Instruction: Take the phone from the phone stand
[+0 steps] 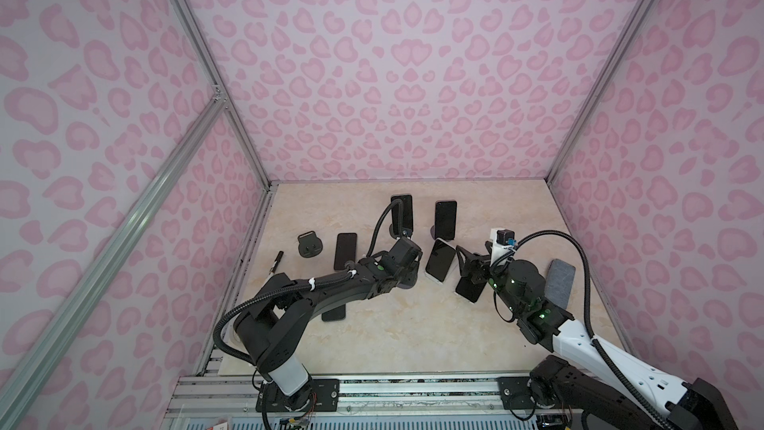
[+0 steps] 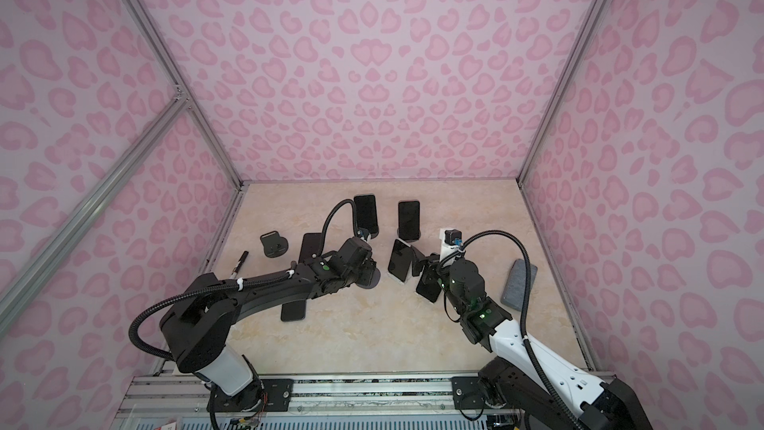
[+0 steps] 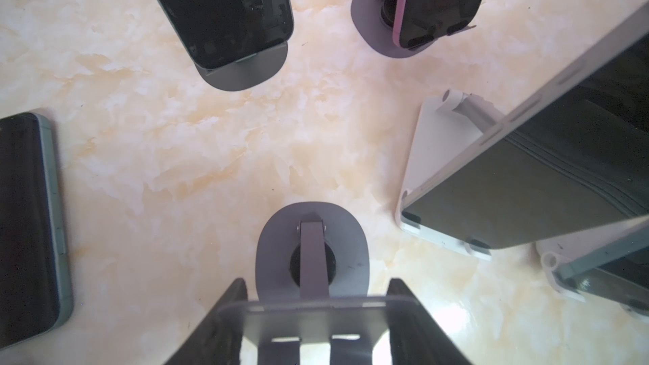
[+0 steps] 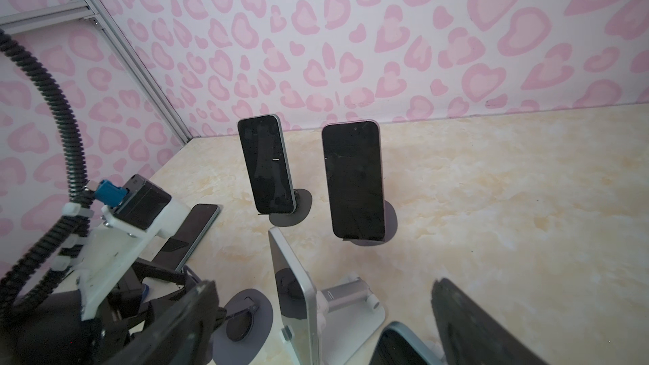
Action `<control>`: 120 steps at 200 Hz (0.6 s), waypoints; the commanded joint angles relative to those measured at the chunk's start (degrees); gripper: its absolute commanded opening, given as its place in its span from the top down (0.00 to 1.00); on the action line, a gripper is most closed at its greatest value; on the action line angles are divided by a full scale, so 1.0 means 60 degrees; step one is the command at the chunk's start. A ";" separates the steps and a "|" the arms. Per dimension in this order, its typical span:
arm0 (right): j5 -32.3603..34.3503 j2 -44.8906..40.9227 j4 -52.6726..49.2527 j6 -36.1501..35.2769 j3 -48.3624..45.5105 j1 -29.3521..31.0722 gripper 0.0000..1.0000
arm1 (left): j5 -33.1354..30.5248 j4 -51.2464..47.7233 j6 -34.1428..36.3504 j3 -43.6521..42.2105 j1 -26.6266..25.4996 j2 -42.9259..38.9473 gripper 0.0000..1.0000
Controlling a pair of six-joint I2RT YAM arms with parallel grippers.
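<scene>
Because the table (image 1: 372, 337) is bare only along its front half while phones and stands crowd its middle, the safest way out is straight up and then back toward that bare front. Judging by the poses, the left arm has the step; the right gripper (image 1: 469, 266) hangs with its fingers (image 4: 474, 321) spread wide above the top end of the pale-rimmed phone (image 1: 471, 292). That phone leans seated on a white stand (image 3: 558, 275) right of centre. To take it well, the pads should come down on the phone's long side edges and close squarely. The lift should follow the lean until the bottom edge clears the stand's lip, and only then swing away. The white-backed phone (image 1: 440, 260) on its own stand sits just beside, and in the right wrist view it appears inside the finger spread, so the gripper likely needs shifting to take one phone only. A grey pad (image 1: 559, 283) lies between this arm and the table's right edge, leaving little room there. Two more propped phones (image 1: 402, 210) stand behind. The left gripper (image 3: 318, 301) is pinched on the side edges of a grey stand (image 3: 277, 240) plate; no phone shows on it
</scene>
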 commanded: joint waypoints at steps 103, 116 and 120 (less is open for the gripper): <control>0.0163 0.0064 0.0413 -0.0007 -0.0070 0.0085 0.04 | -0.0690 -0.1549 -0.0583 0.0049 0.1501 -0.2475 0.48; 0.0165 0.0052 0.0437 -0.0008 -0.0100 0.0115 0.04 | -0.0653 -0.1679 -0.0529 0.0206 0.1750 -0.2527 0.48; 0.0177 0.0041 0.0437 0.0002 -0.0088 0.0108 0.04 | -0.0659 -0.1732 -0.0512 0.0277 0.1816 -0.2501 0.48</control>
